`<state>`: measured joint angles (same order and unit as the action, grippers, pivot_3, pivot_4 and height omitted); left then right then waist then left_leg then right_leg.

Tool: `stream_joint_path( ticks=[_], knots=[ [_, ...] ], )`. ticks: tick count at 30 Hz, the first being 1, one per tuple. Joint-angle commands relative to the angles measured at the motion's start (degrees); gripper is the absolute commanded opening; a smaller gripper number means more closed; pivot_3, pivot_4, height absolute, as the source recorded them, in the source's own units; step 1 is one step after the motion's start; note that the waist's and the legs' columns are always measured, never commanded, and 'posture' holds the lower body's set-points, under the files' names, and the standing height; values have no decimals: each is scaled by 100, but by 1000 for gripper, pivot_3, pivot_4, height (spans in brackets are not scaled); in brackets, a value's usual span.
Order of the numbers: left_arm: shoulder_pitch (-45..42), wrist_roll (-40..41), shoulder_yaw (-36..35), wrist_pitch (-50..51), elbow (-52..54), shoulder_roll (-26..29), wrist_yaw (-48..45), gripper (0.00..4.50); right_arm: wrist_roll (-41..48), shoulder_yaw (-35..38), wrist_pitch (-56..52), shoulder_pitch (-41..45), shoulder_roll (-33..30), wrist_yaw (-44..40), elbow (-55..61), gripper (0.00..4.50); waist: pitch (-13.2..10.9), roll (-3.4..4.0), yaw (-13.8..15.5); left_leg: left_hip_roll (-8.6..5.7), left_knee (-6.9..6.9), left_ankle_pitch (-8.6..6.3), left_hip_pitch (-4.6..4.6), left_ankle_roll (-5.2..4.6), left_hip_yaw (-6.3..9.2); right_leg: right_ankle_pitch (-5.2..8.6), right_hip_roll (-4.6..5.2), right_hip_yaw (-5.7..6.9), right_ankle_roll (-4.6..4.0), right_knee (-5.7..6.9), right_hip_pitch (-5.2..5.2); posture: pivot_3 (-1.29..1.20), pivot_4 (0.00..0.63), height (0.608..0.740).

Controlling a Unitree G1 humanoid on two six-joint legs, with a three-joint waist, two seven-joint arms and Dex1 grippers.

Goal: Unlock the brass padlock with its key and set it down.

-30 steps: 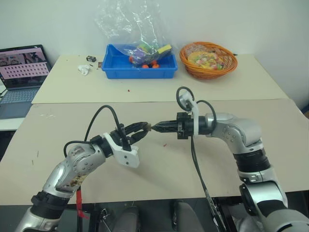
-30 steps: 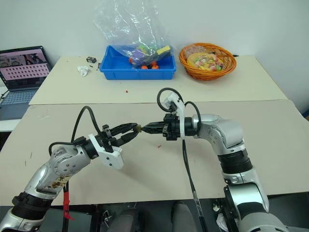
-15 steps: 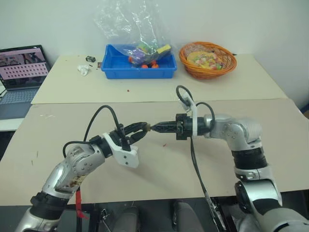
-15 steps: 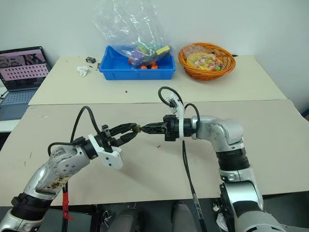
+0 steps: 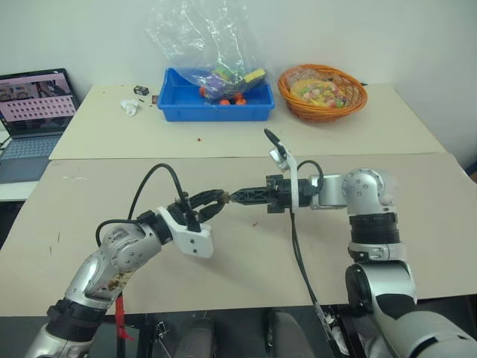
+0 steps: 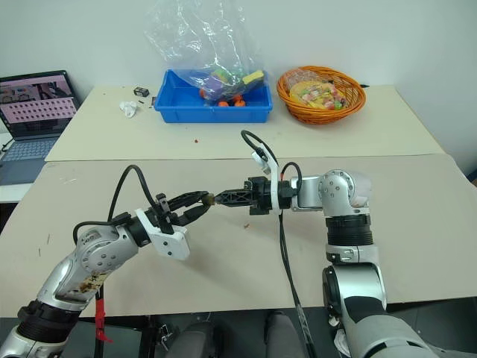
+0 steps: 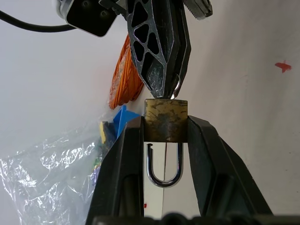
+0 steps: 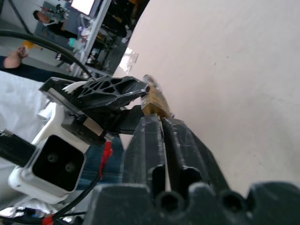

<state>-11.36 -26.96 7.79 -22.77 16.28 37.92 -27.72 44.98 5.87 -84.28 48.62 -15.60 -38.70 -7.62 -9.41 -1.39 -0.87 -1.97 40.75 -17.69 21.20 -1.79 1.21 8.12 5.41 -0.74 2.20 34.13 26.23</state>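
a: head views first, where is the brass padlock (image 7: pixel 165 119)?
b: up in the air over the tan desk (image 5: pixel 223 276), pinched at the tip of the left gripper (image 5: pixel 218 200). the right gripper (image 5: pixel 237 198) comes at it from the other side, tip to tip

a: anything else on the desk?
b: at the far side a blue bin (image 5: pixel 212 103) with a plastic bag, an orange basket (image 5: pixel 322 89), and a laptop (image 5: pixel 31 119) off to the left

a: left wrist view?
b: the left jaws clamp the brass body on both sides, and the silver shackle loop hangs between the fingers (image 7: pixel 124 164). one shackle end looks out of the body. the right gripper's tips sit on the padlock's far face, with a thin silver ring just beside them; i can't make out the key itself

a: right wrist view?
b: the right jaws are nearly together, a thin slit between the fingers (image 8: pixel 150 140), tips at the padlock. i can't tell if they pinch anything
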Motion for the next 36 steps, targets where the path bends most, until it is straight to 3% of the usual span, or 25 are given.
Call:
stream_joint_path(
  ticks=[1, 6, 15, 36],
  knots=[
    [-49, 80, -49, -62, 327, -50, 52, 795, -72, -150, 430, -19, -98, -6, 520, 1899, 0, 0, 0, 0, 0, 0, 0, 0, 0, 0, 0, 0, 0, 0, 0, 0, 150, 728],
    [-28, 73, -48, -44, 341, -65, 41, 795, -147, -224, 838, -151, -322, -125, 734, 3574, 0, 0, 0, 0, 0, 0, 0, 0, 0, 0, 0, 0, 0, -1, 0, 0, 150, 728],
    [-70, 84, -55, -27, 304, -66, 20, 795, 48, -187, 1219, -500, -677, -339, 1229, 3574, 0, 0, 5, 1, 0, 0, 0, 0, 0, 0, -2, 0, 0, -4, -1, 0, 150, 728],
    [-107, 99, -36, 23, 313, -101, -10, 795, -88, -653, 1399, -550, -294, -156, 1427, 3574, 0, 0, -2, 2, 2, -1, -3, -1, -1, 0, -2, -1, 0, -4, 0, 0, 150, 728]
  ],
)
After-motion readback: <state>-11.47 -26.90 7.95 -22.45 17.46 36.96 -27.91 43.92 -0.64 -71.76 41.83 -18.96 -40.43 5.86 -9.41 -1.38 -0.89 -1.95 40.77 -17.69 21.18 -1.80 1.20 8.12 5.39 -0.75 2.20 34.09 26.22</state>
